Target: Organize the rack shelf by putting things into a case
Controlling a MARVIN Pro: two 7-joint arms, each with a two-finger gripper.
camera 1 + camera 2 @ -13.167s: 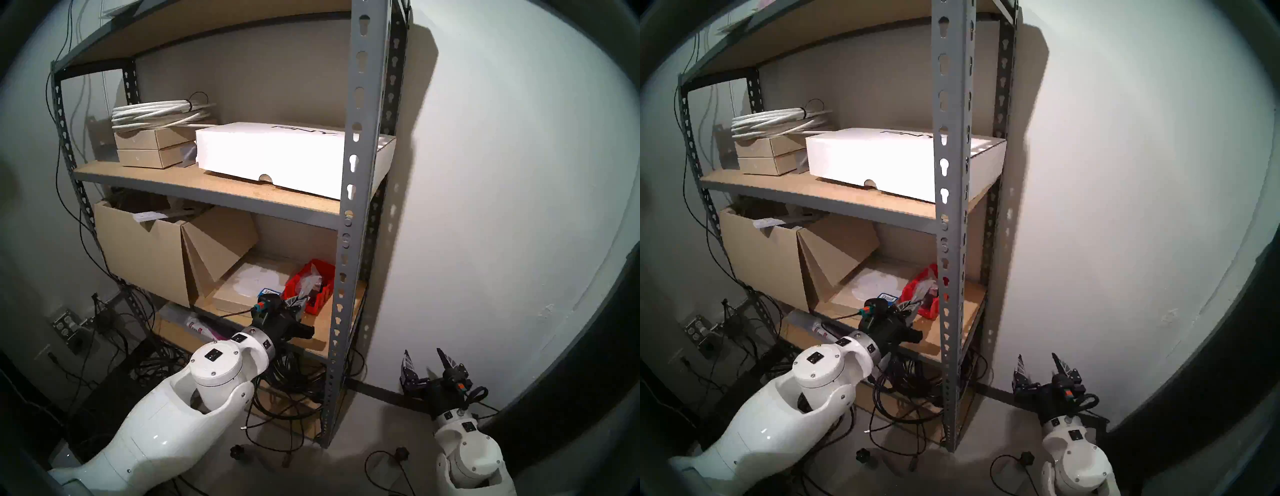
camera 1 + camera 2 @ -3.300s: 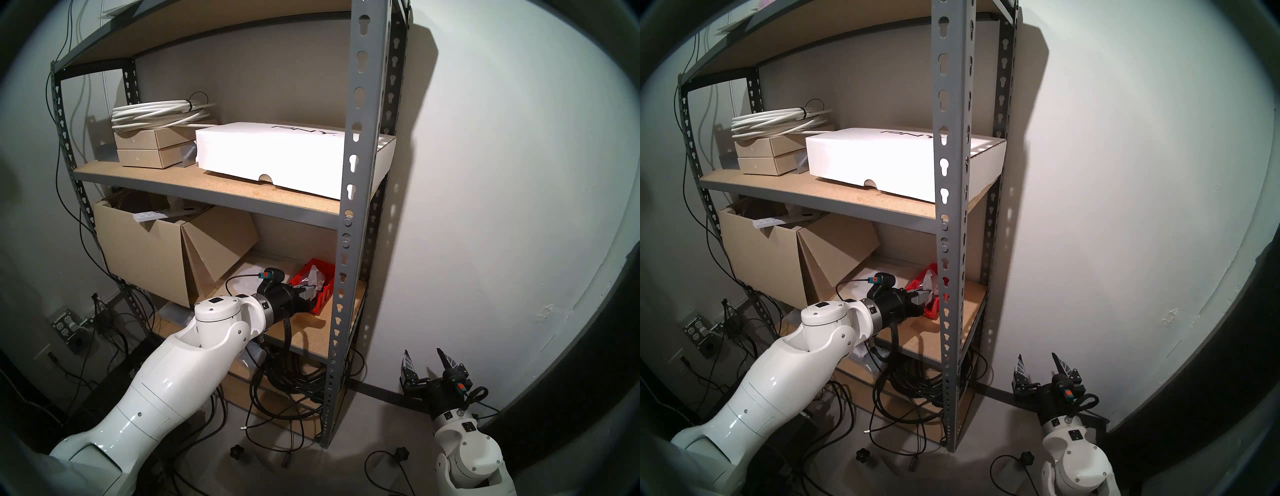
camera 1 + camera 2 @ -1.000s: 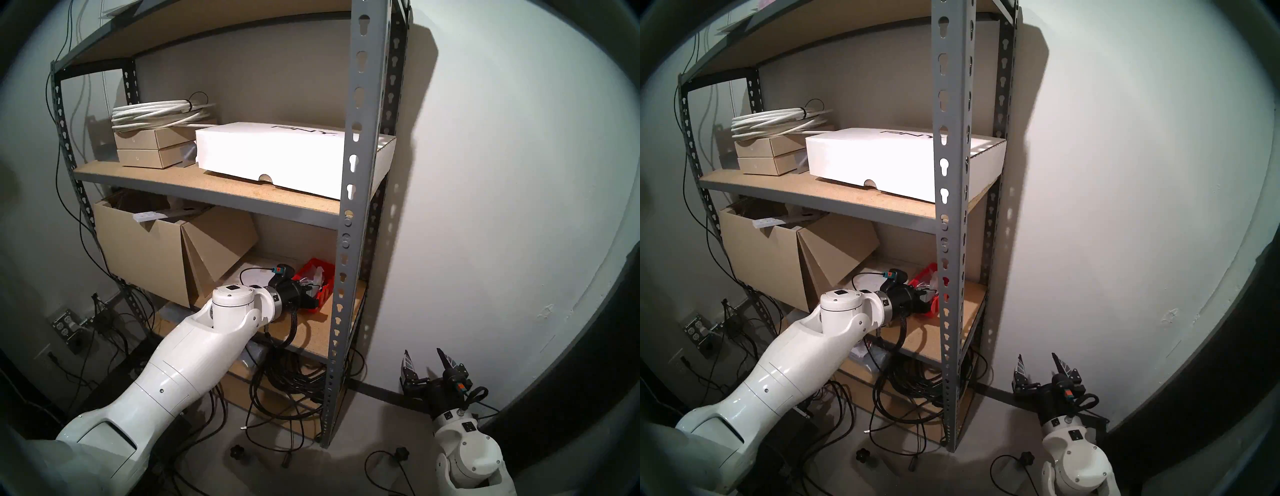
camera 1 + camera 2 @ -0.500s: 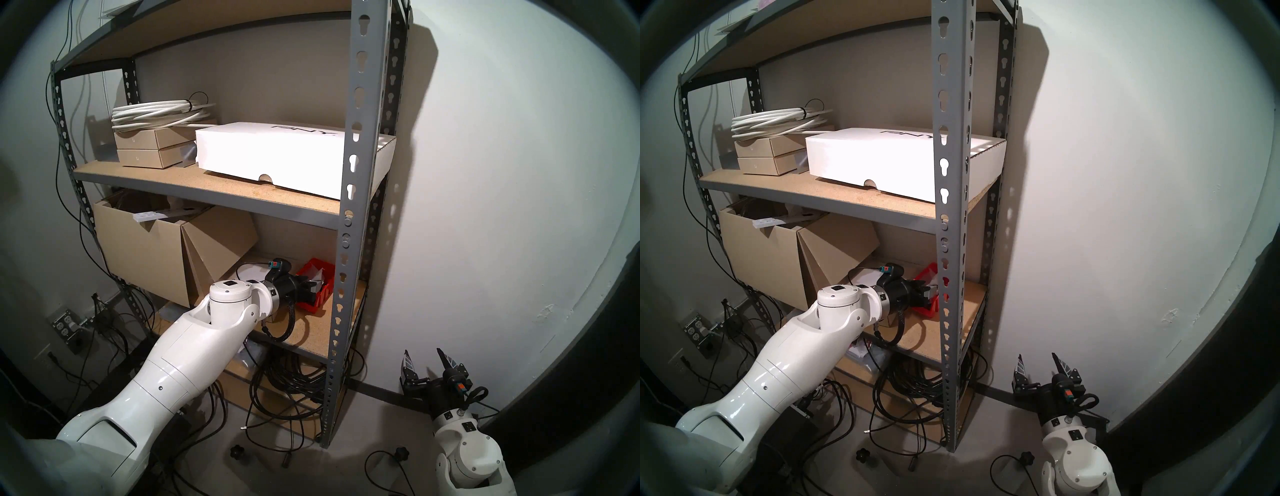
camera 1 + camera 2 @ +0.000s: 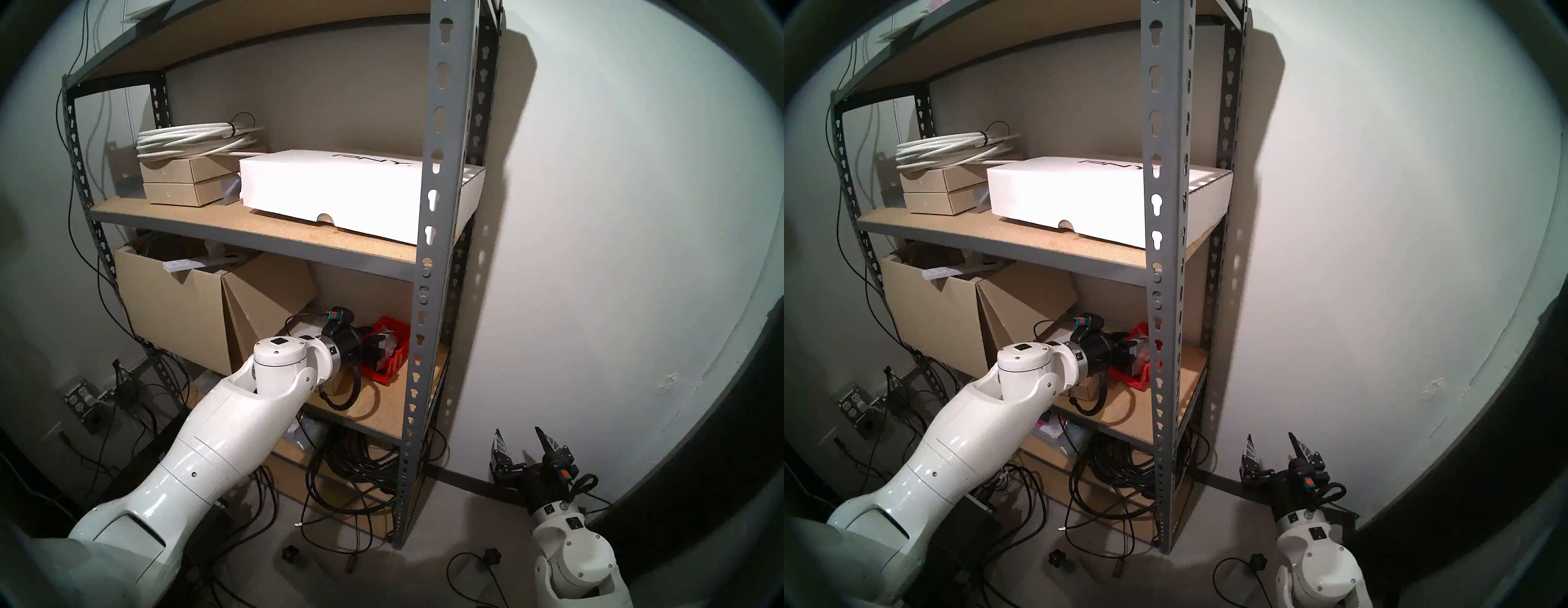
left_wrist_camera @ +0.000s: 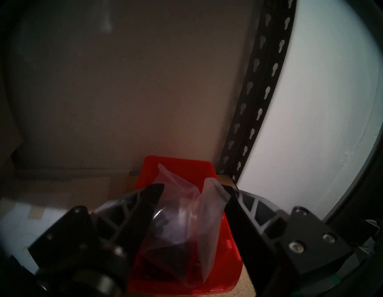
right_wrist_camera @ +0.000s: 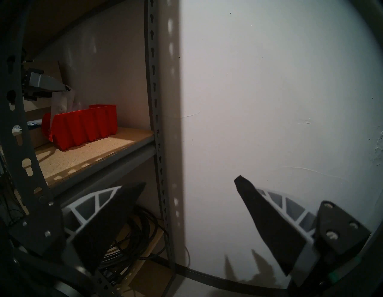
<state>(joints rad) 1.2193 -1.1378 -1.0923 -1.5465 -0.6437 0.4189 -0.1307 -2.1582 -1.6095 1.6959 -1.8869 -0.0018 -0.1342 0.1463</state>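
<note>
The red case [image 6: 176, 168] stands at the right end of the rack shelf [image 5: 382, 407], next to the front grey upright. A clear plastic bag [image 6: 186, 207] with dark small parts stands inside it, its top sticking up above the rim. My left gripper [image 6: 191, 187] hovers just over the case [image 5: 392, 361], open, with the bag's top loose between its spread fingers. The right wrist view shows the case [image 7: 83, 122] side-on, the bag [image 7: 60, 101] rising from it under a left finger. My right gripper [image 5: 518, 430] is open and empty, low by the wall.
A large cardboard box [image 5: 178, 305] with an open flap fills the shelf's left half. A flat tan box [image 5: 305, 331] lies under my left wrist. The grey upright [image 5: 424, 297] stands just right of the case. Black cables [image 5: 356, 463] pile below the shelf.
My left gripper's jaws have spread apart and let go of the bag, which now stands in the red case. The wrist has moved at about the same height. The right arm has not moved.
</note>
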